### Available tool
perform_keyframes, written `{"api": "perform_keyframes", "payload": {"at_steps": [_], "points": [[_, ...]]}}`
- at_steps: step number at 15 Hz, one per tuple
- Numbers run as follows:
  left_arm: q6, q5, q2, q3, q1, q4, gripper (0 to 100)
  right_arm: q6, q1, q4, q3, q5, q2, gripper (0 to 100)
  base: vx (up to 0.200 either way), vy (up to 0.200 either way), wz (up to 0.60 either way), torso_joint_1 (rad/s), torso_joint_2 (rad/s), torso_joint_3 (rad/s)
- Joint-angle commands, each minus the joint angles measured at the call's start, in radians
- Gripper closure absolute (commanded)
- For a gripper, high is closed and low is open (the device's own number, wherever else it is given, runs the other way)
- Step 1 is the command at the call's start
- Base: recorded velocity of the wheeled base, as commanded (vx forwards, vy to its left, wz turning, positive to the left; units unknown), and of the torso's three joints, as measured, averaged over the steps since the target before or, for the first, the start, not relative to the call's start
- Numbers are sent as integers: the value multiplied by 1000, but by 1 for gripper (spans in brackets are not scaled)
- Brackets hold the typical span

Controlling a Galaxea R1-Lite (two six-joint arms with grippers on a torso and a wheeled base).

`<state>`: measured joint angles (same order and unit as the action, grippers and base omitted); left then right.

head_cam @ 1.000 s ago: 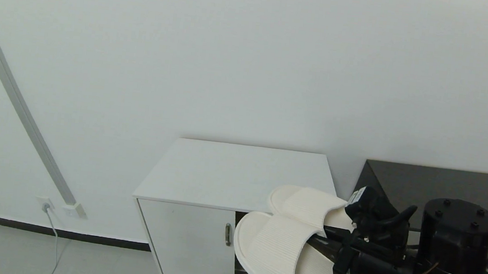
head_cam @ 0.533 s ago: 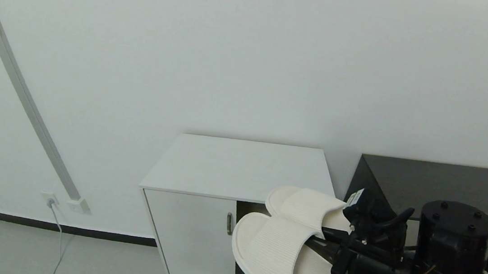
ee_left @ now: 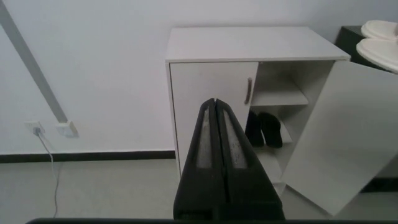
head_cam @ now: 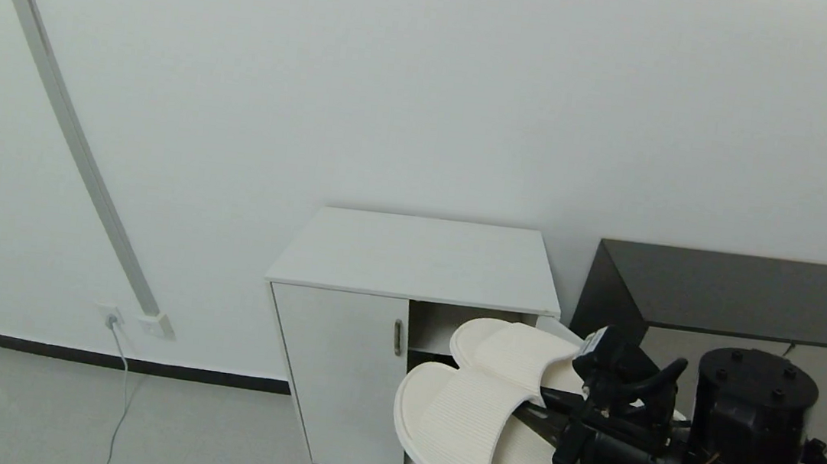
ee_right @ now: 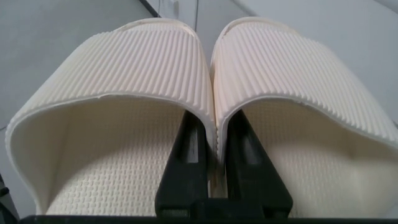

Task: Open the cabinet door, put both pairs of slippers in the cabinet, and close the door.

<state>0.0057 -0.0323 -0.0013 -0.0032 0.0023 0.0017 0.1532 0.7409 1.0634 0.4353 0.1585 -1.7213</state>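
A pair of cream ribbed slippers (head_cam: 470, 422) is held side by side in front of the white cabinet (head_cam: 411, 259), low at the right. My right gripper (ee_right: 214, 140) is shut on their adjoining inner walls, one finger inside each slipper. The cabinet's left door (head_cam: 337, 370) is closed. Its right door (ee_left: 339, 130) stands swung open, showing shelves. A pair of black slippers (ee_left: 266, 129) stands on a shelf inside. My left gripper (ee_left: 215, 102) is shut and empty, pointing at the cabinet front from some distance. The cream slippers (ee_left: 380, 37) are up beside the open door.
A dark table (head_cam: 745, 294) stands right of the cabinet against the wall. A wall socket with a hanging cable (head_cam: 114, 320) is to the left, under a slanted grey duct (head_cam: 64, 118). Bare floor lies left of the cabinet.
The head camera has shifted: the cabinet now sits higher and further right in view, and its open compartment shows. The cream slippers stay in my right gripper.
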Motion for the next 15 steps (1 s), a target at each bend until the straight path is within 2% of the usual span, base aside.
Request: {"api": "perform_keyframes", "payload": {"at_steps": [1,2,10,15], "points": [[0,0,1,0,1,0,100,0,0,1,-3,-1,-6,100,0,0,0,0,0,0],[0,0,1,0,1,0,100,0,0,3,-3,-1,-3,100,0,0,0,0,0,0],[0,-1,1,0,1,0,100,2,0,29,-12,1,-8,100,200,0,0,8,2,2],[-1,0,1,0,1,0,100,3,5,29,-15,1,-9,100,0,0,0,0,0,0]]}}
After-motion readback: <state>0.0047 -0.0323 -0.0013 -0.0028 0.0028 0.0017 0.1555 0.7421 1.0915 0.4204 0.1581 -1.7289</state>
